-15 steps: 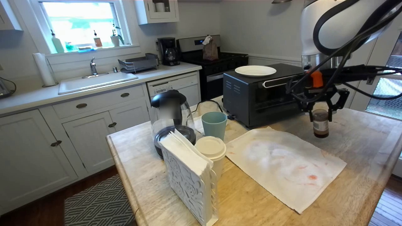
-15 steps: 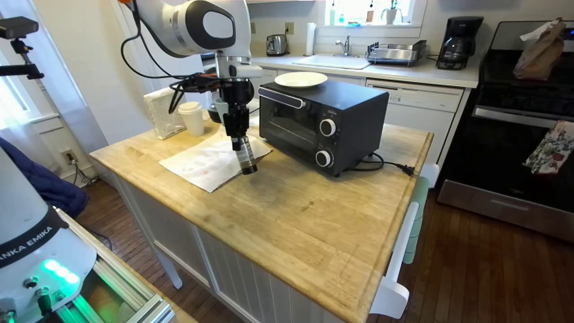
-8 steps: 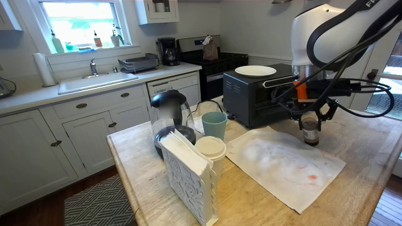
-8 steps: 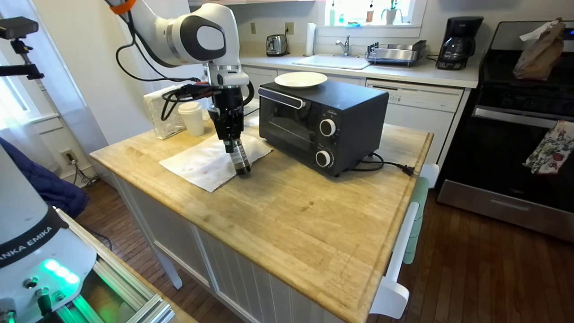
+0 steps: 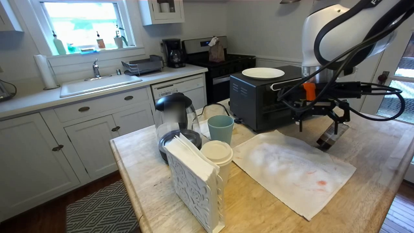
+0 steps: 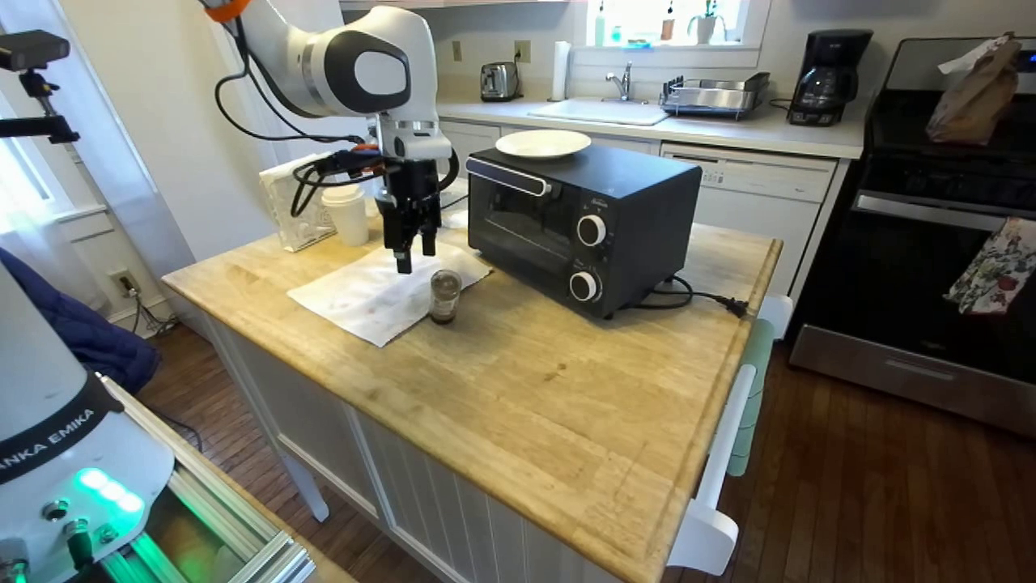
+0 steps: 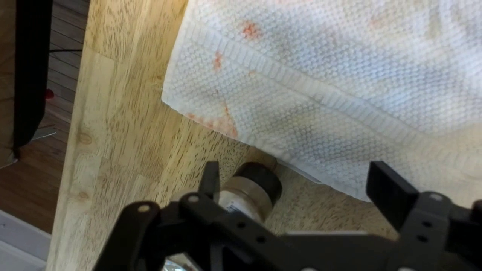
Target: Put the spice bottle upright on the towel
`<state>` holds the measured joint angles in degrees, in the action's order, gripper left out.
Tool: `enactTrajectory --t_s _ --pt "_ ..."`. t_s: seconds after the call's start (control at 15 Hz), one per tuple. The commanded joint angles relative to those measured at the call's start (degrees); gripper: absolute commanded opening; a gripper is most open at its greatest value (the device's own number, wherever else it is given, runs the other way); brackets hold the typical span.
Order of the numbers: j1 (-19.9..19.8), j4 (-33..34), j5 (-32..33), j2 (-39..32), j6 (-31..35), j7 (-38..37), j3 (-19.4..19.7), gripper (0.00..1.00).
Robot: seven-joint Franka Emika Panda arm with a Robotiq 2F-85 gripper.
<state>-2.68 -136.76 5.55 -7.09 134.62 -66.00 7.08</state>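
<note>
In an exterior view, the gripper (image 5: 318,127) hangs above the wooden table (image 5: 247,200), its two fingers spread wide apart. The spice bottle (image 5: 329,138) is tilted, its dark end low and directed toward the towel (image 5: 291,168), its opposite end raised toward picture right; one finger crosses in front of it, and contact between the two cannot be determined. The bottle is just outside the towel's edge, over bare wood. The towel is spread out, marked with reddish stains, near the toaster oven (image 5: 244,100), which carries a white plate (image 5: 263,73). A blue-green cup (image 5: 221,129), a white lidded cup (image 5: 217,152) and a napkin box (image 5: 194,187) are grouped to picture left of the towel. In an exterior view, the spice bottle (image 6: 445,296) appears lower than the fingertips (image 6: 403,261) and to picture right of them, with a visible gap; two knobs (image 6: 592,230) show on the oven's front. In the wrist view, the fingers are likewise far apart; the bottle's black end is close to the towel's edge, wood showing between, and its labelled body is partly hidden by the gripper.
</note>
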Motion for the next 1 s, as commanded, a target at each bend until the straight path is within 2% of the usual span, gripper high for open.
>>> enactTrajectory --t_s 0.0,0.4,0.6,0.8,0.93 --pt "-1.0 -1.0 -4.3 1.0 0.2 4.4 -0.2 1.00" --pt "-2.1 -0.6 -4.5 0.8 -1.2 5.2 1.3 1.00" --pt "-2.6 -0.3 -1.3 1.8 -5.9 -0.3 3.3 1.00" --pt "-2.8 -0.5 1.9 1.4 -4.2 -8.1 4.7 1.00" --pt "-3.1 -0.7 0.9 0.6 -1.2 -10.0 4.8 1.00"
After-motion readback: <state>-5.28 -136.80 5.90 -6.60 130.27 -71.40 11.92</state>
